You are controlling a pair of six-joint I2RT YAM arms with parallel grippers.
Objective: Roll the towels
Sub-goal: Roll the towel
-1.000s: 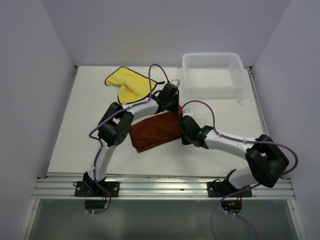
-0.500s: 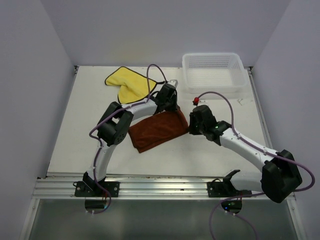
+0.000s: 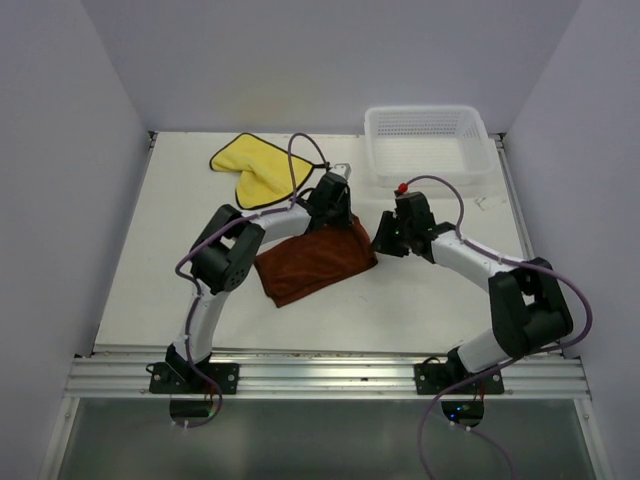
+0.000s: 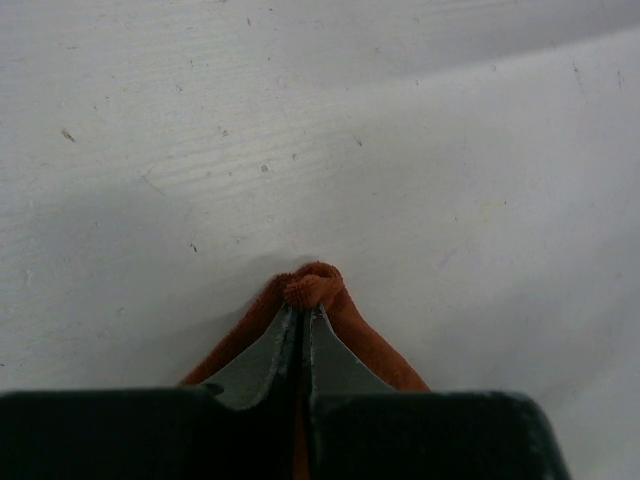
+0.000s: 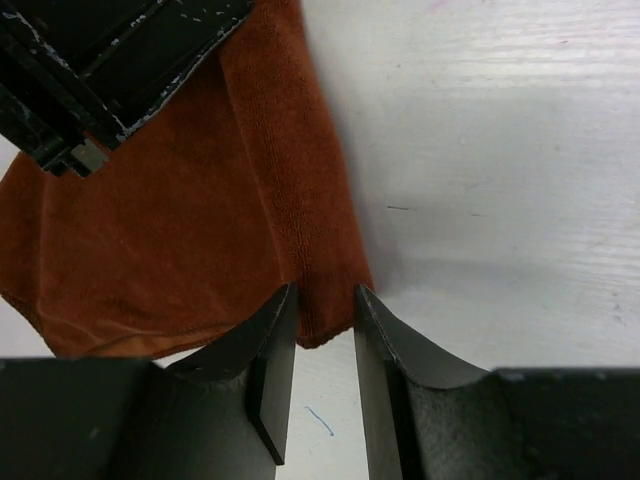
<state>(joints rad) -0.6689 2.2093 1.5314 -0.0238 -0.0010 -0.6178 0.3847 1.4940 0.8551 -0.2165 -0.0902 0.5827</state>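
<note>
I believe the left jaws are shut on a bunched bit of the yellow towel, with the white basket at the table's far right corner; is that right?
Not quite: the left jaws are shut on the rust-brown towel, as the left wrist view shows; the yellow towel lies apart at the far left. The white basket is indeed at the far right corner.

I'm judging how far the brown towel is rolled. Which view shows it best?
Top external: nearly the whole brown towel shows, lying fairly flat. Left wrist shows only a pinched tuft; right wrist much of the towel, but not all.
</note>
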